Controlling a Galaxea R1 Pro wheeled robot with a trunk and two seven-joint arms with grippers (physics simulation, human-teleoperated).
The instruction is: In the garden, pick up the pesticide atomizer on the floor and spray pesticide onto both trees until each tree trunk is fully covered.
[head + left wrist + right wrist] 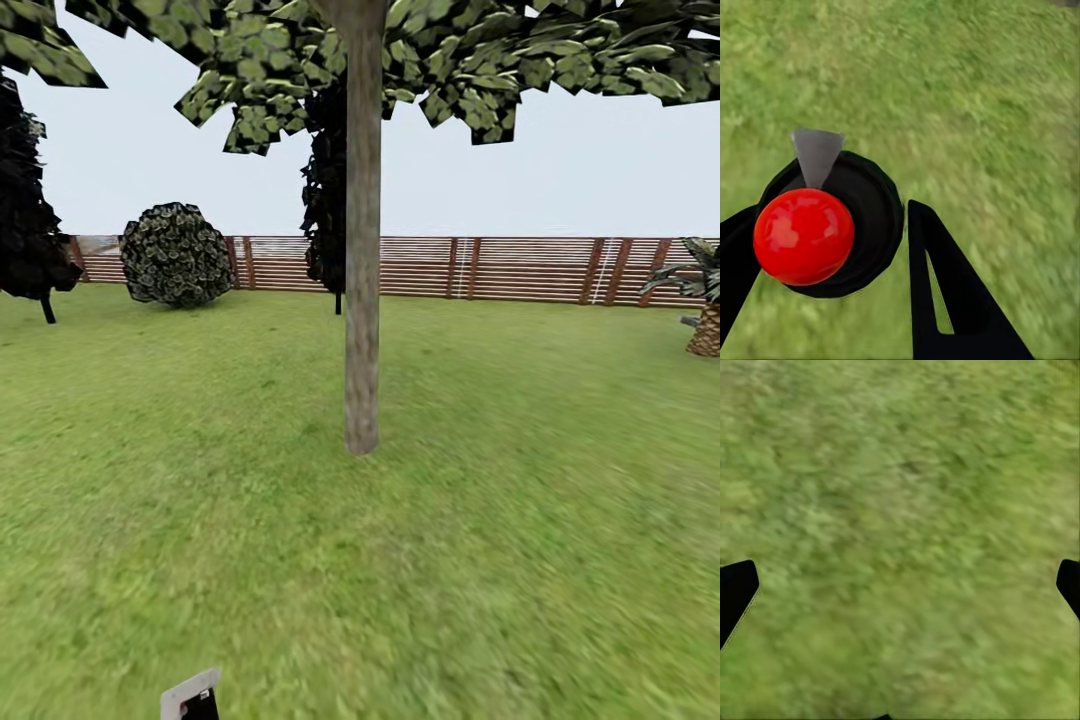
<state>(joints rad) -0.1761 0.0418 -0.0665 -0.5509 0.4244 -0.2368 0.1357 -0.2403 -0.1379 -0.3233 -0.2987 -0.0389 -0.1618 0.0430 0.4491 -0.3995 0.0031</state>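
A: Is the pesticide atomizer (832,225) held?
B: Yes, it is pinched in the left gripper (832,247); the right gripper (900,585) is spread.
A: Sprayed?
B: No specks are seen on the tree trunk (362,300); 2 trees remain.

One grey-brown tree trunk (362,300), one round bush (176,254), one palm (703,300).

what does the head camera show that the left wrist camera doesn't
Head view: a tree trunk under a leafy canopy, a round bush, the slatted fence, a palm at the edge and pale sky. Left wrist view: the left tool with its fingers either side of a black round object topped by a red ball and a grey cone. Both share the green grass.
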